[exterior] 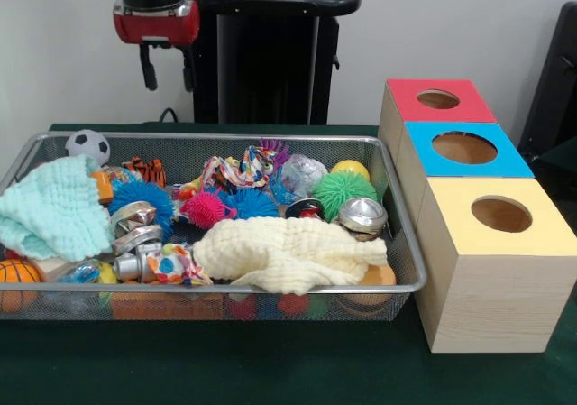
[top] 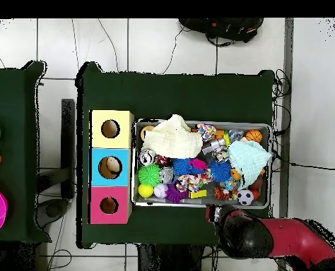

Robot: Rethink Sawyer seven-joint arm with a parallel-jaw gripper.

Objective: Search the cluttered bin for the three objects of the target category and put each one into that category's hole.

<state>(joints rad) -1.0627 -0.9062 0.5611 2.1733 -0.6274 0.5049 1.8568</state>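
Observation:
The bin (exterior: 407,243) is a shallow silver wire-mesh basket on the green table, also in the overhead view (top: 202,122). It is full of clutter: a cream cloth (exterior: 288,252), a mint cloth (exterior: 54,211), a green spiky ball (exterior: 343,191), blue spiky balls (exterior: 142,197), a pink spiky ball (exterior: 206,209), a yellow ball (exterior: 350,168), a soccer ball (exterior: 87,143), a basketball (exterior: 16,274) and metal tins (exterior: 362,216). My gripper (exterior: 168,69) hangs open and empty above the bin's far left rim. In the overhead view it (top: 216,212) is just outside the bin's edge nearest the robot.
Three wooden boxes with round holes stand beside the bin: red top (exterior: 410,98), blue top (exterior: 424,148), yellow top (exterior: 541,234). In the overhead view they are yellow (top: 122,120), blue (top: 124,159) and pink (top: 123,196). A second table (top: 15,141) holds coloured items at the left.

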